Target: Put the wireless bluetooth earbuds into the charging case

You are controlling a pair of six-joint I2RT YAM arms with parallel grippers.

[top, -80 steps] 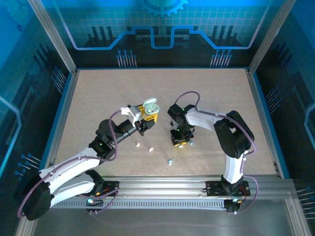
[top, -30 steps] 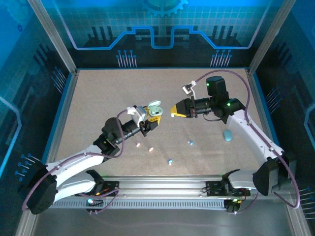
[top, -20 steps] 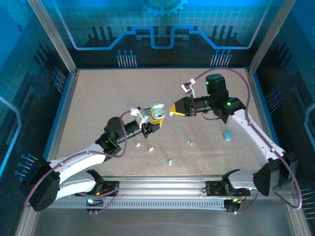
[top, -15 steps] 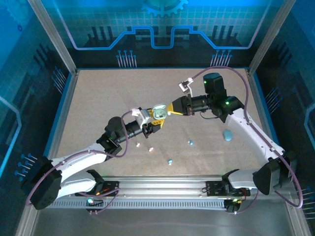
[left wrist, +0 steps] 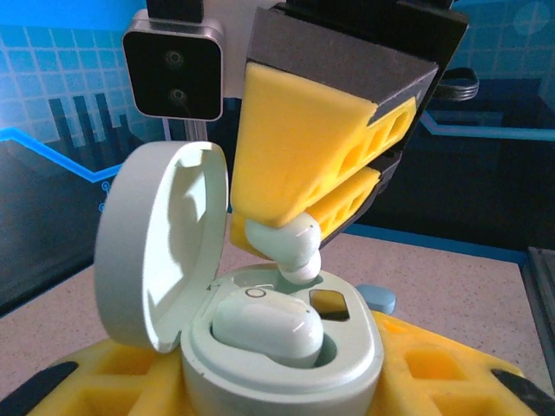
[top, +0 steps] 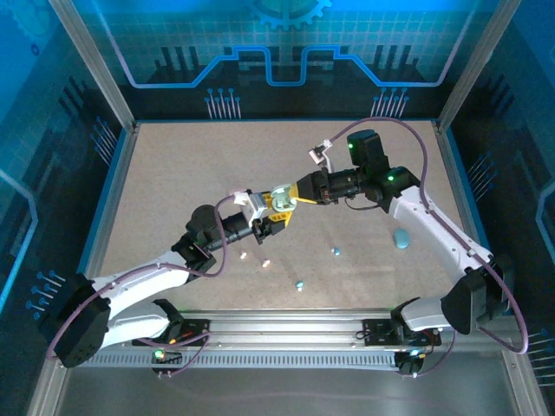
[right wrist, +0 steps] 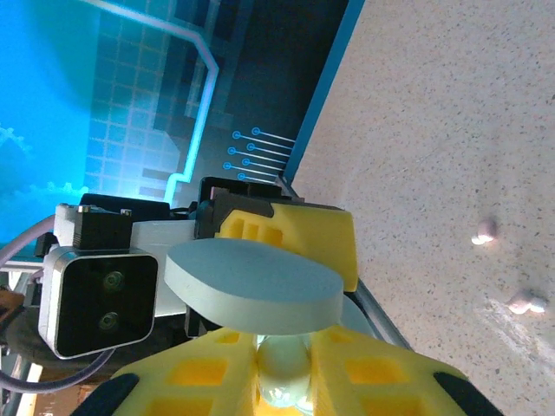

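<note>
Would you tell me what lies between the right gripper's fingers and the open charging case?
An earbud, pinched in the right gripper, its rounded ear tip pointing down at the charging case, as the left wrist view shows.

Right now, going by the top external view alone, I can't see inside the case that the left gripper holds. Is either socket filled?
Observer: Yes. The left wrist view shows one white earbud already seated on the near side of the open charging case.
Operator: And the one in the right gripper?
Observer: The right gripper pinches a second earbud, its lower tip right at the edge of the empty socket.
Operator: Is the lid in the way?
Observer: The lid stands upright on the left, close beside the yellow fingers. I cannot tell whether they touch.
</note>
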